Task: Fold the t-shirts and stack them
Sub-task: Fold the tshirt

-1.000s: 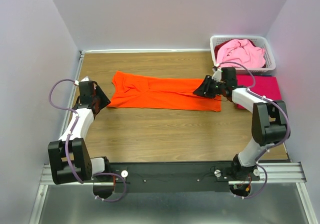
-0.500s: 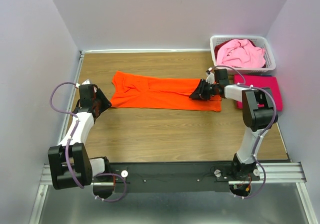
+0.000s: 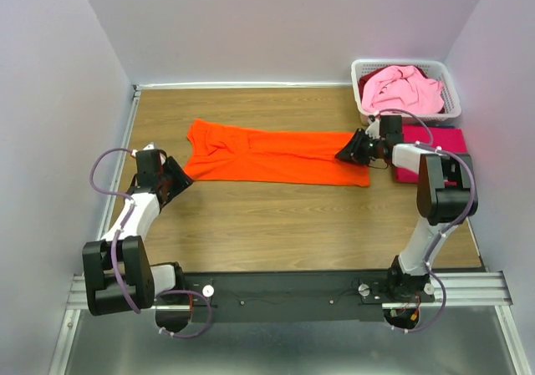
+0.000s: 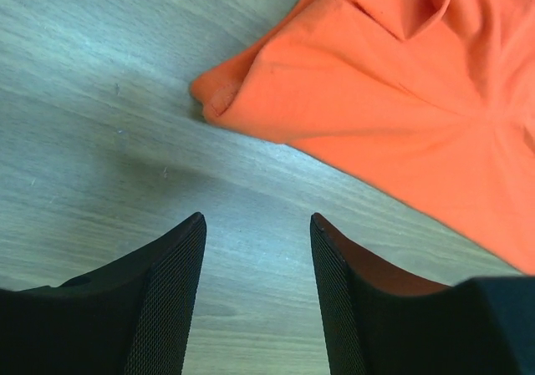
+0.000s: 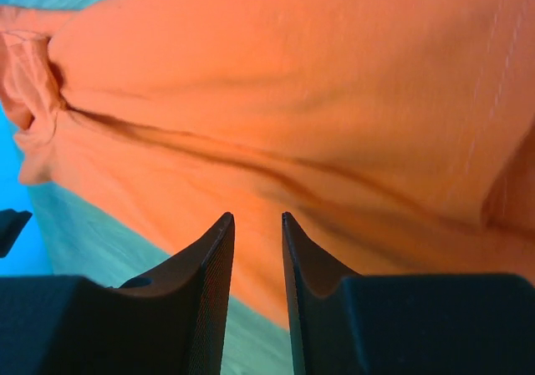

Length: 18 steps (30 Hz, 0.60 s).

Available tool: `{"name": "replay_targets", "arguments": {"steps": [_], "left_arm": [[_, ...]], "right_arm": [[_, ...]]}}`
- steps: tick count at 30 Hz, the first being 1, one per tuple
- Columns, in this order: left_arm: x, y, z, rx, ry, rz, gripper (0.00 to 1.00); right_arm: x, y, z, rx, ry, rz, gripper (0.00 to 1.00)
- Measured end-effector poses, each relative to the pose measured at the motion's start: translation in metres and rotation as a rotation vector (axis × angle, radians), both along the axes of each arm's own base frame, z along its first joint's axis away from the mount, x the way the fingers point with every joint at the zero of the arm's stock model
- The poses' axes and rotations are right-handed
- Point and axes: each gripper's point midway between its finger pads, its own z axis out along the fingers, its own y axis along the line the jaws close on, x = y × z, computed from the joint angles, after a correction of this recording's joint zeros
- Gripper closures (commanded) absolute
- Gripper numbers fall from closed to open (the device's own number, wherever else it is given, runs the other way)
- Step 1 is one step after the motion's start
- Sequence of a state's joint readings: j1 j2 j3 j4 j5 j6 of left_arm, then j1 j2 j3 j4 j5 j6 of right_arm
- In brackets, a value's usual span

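Left hand [image 4: 256,219] hovers, jaws wide and empty, over the wooden surface [image 4: 100,99] just beside a corner of the orange t-shirt [image 4: 401,108] lying flat there, while the right hand [image 5: 257,218], jaws narrowly parted, hangs over its opposite end.

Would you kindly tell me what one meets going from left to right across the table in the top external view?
left gripper → orange t-shirt → right gripper, over that shirt's right end → magenta-red t-shirt
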<state>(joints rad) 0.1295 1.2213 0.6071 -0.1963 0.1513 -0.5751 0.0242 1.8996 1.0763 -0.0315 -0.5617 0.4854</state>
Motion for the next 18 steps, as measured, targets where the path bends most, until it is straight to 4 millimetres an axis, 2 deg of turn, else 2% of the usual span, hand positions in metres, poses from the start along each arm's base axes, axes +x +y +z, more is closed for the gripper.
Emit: {"name": "replay_targets", "arguments": {"steps": [5, 7, 10, 13, 18], "left_arm": [[0.008, 0.001, 0.004, -0.011, -0.032, 0.016, 0.40], [0.012, 0.001, 0.004, -0.020, -0.039, 0.029, 0.41], [0.017, 0.003, 0.002, -0.044, -0.042, 0.064, 0.42], [0.021, 0.006, 0.002, -0.074, -0.057, 0.107, 0.41], [0.023, 0.014, -0.004, -0.132, -0.097, 0.188, 0.41]], "right_arm": [[-0.020, -0.008, 0.027, -0.006, -0.049, -0.027, 0.52], [-0.027, -0.010, 0.044, -0.005, -0.092, -0.038, 0.46], [-0.038, -0.020, 0.054, -0.003, -0.116, -0.074, 0.37], [-0.050, -0.035, 0.052, 0.003, -0.109, -0.135, 0.32], [-0.072, -0.052, 0.034, 0.053, -0.053, -0.239, 0.34]]}}
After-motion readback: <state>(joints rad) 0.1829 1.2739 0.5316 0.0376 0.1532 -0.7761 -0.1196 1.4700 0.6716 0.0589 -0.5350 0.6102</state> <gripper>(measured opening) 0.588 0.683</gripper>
